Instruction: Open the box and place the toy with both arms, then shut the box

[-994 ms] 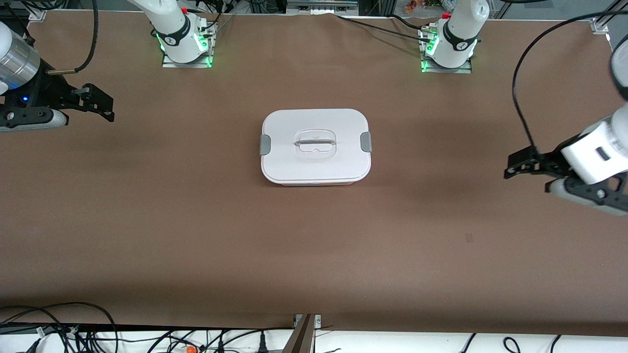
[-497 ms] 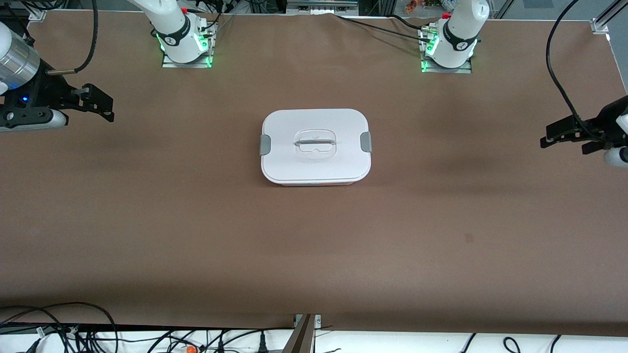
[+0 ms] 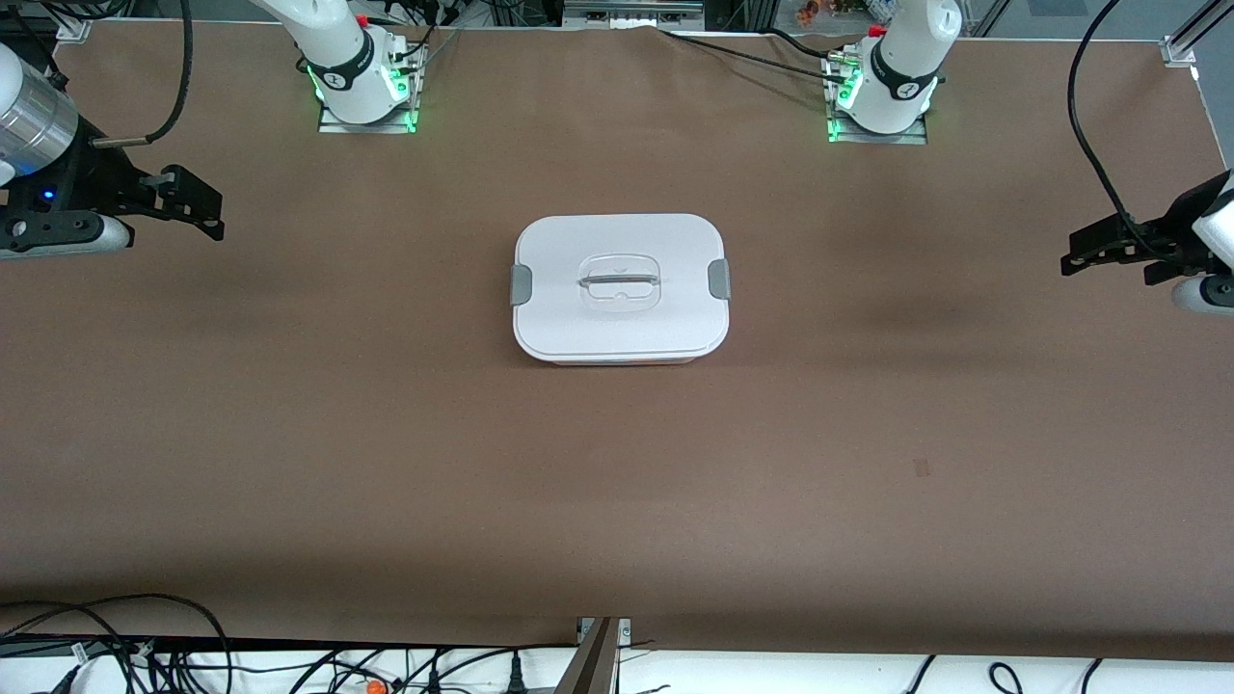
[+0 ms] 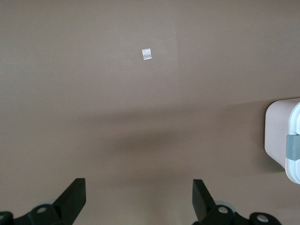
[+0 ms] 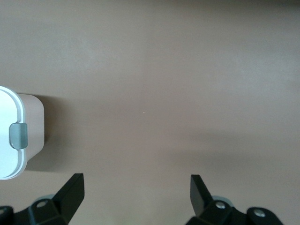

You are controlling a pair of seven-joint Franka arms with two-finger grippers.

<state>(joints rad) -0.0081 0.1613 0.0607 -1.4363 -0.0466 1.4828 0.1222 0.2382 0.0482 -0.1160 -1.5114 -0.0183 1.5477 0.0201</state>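
Observation:
The box (image 3: 620,287) sits in the middle of the brown table with its white lid on and a grey clip (image 3: 718,279) at each end. The toy is out of view. My left gripper (image 3: 1085,253) hovers open and empty over the table near the left arm's end, well apart from the box. In the left wrist view, the left gripper (image 4: 138,187) has bare table between its fingers and the box (image 4: 277,136) sits at the edge. My right gripper (image 3: 198,204) hangs open and empty over the right arm's end; the right wrist view shows the right gripper (image 5: 136,185) and the box (image 5: 28,131).
A small tape mark (image 3: 922,467) lies on the table nearer the front camera than the box; it also shows as a tape mark (image 4: 147,54) in the left wrist view. The arm bases (image 3: 362,92) (image 3: 882,101) stand at the table's back edge. Cables (image 3: 145,655) run along the front edge.
My left gripper has swung away from the front camera and out toward the left arm's end of the table. The right arm and the box have not moved.

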